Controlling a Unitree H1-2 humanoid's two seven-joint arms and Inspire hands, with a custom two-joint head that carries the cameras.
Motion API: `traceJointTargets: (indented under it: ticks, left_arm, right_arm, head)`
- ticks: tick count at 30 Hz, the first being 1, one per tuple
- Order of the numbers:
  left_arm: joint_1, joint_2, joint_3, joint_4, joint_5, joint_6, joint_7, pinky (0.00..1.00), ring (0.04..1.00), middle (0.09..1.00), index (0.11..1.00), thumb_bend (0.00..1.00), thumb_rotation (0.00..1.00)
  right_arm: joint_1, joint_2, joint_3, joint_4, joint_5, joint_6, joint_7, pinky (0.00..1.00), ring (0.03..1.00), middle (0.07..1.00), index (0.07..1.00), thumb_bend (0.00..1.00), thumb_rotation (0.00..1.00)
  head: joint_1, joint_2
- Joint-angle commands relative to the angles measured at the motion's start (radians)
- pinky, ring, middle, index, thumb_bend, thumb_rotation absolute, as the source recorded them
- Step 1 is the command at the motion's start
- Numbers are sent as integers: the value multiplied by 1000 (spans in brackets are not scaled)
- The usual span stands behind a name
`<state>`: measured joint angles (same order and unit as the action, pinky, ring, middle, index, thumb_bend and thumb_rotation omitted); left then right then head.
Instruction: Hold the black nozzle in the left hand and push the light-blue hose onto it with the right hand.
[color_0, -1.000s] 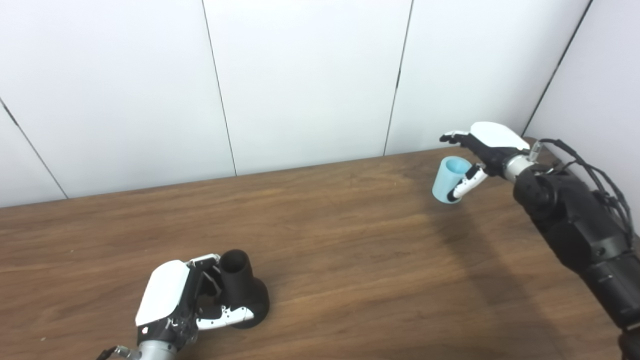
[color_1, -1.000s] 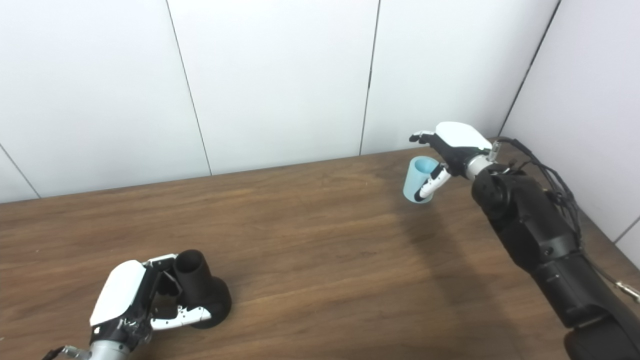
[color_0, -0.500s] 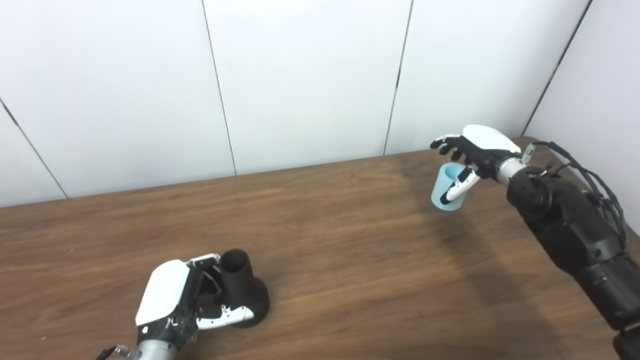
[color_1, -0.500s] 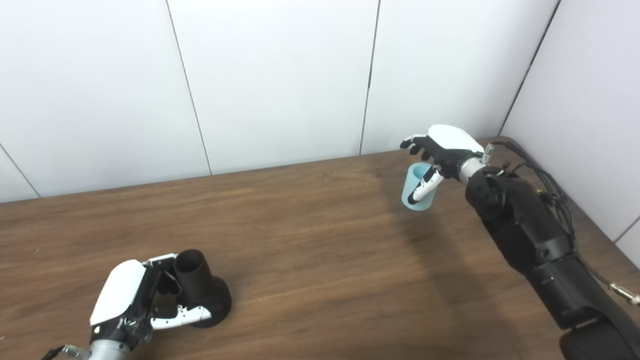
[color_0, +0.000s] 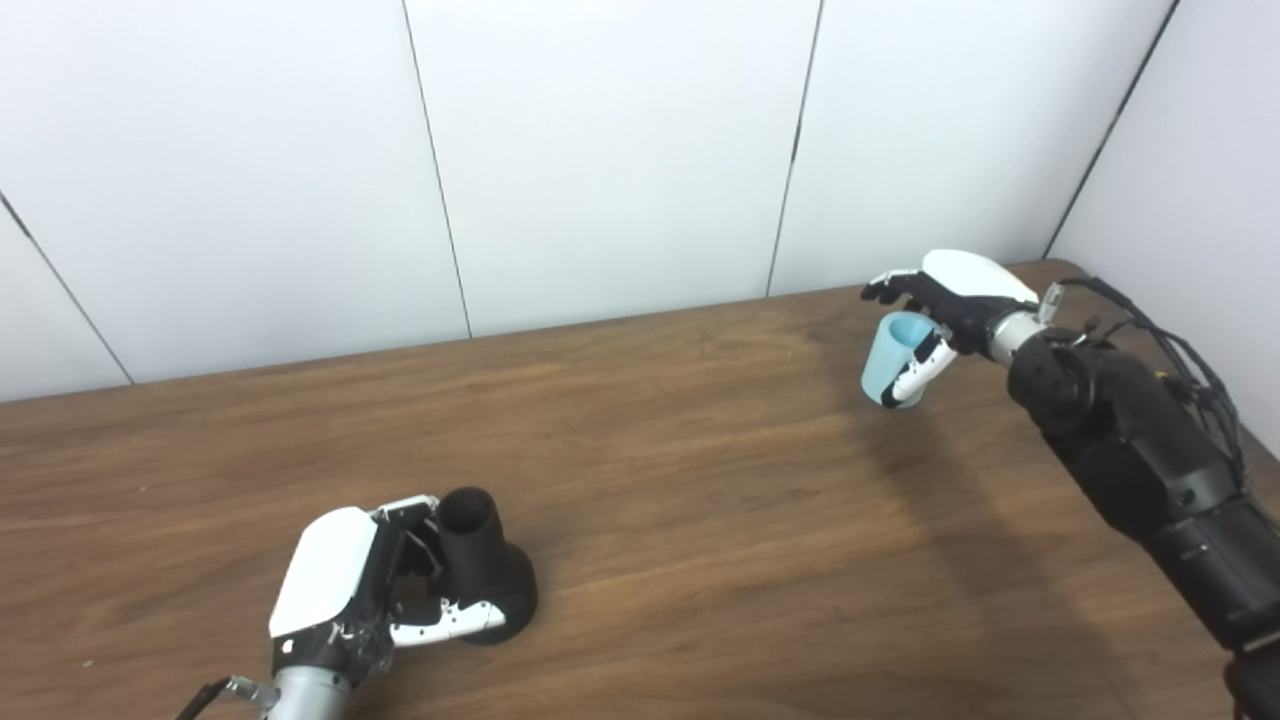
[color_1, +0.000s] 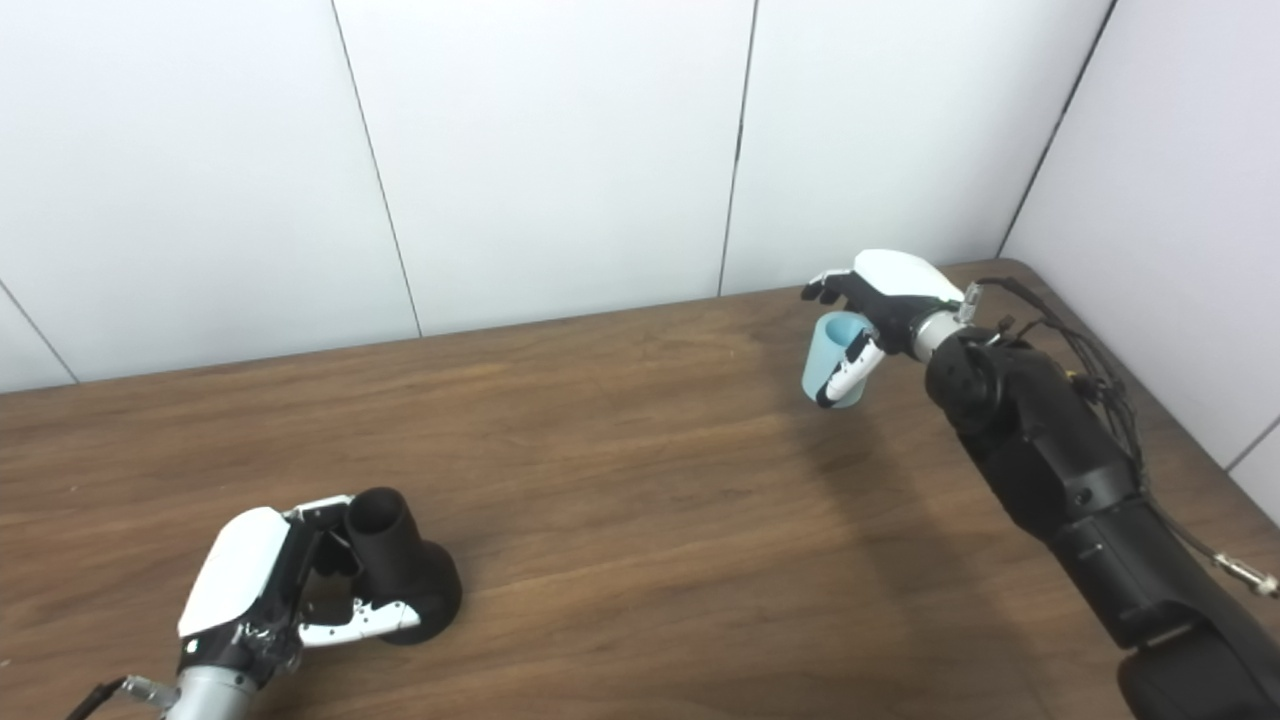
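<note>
At far right, the right hand (color_0: 955, 300) is at the light-blue hose (color_0: 892, 358), still upright; the left hand (color_1: 270, 590) clasps the black nozzle (color_1: 395, 570) on the tabletop (color_0: 700, 520).

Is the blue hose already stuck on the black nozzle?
No, the hose is far across the table from the nozzle.

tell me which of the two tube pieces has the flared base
The black nozzle at the left hand: it widens into a round foot. The light-blue hose at the right hand has no foot.
</note>
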<state>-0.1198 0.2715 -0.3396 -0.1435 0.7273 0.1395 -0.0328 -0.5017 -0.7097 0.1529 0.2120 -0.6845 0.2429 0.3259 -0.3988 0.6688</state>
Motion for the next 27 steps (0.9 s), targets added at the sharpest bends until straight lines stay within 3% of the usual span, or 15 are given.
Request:
traceJointTargets:
  ticks: [1, 7, 11, 13, 20, 27]
  left_arm:
    - [39, 13, -15, 20, -2, 16, -61, 495, 453, 484, 479, 505, 0]
    - [37, 12, -12, 22, -2, 20, -63, 448, 410, 443, 488, 504, 0]
    - [36, 14, -12, 21, -5, 17, -67, 461, 422, 463, 484, 505, 0]
    - [35, 16, -11, 22, -7, 13, -66, 456, 423, 462, 483, 505, 0]
    - [37, 14, -5, 25, -7, -2, -50, 431, 408, 466, 478, 505, 0]
    - [37, 13, 0, 19, 3, 16, -64, 430, 403, 471, 478, 504, 0]
  right_arm:
    - [-24, -34, -10, -27, 2, -4, -6, 638, 724, 797, 781, 938, 142]
    - [-25, -28, -7, -11, 7, -15, -16, 650, 725, 784, 757, 940, 118]
    - [-26, -29, 0, 3, 3, -40, -29, 659, 726, 778, 731, 946, 106]
    - [-29, -35, 13, 16, -13, -61, -41, 632, 689, 739, 677, 933, 72]
    - [-44, -40, 36, 43, -35, -65, -37, 583, 624, 653, 636, 885, 5]
    - [-47, -34, 33, 60, -30, -66, -49, 555, 578, 641, 616, 876, 0]
  head:
    - [1, 2]
    - [5, 3]
    - [4, 5]
    - [3, 6]
    - [-2, 6]
    - [-1, 9]
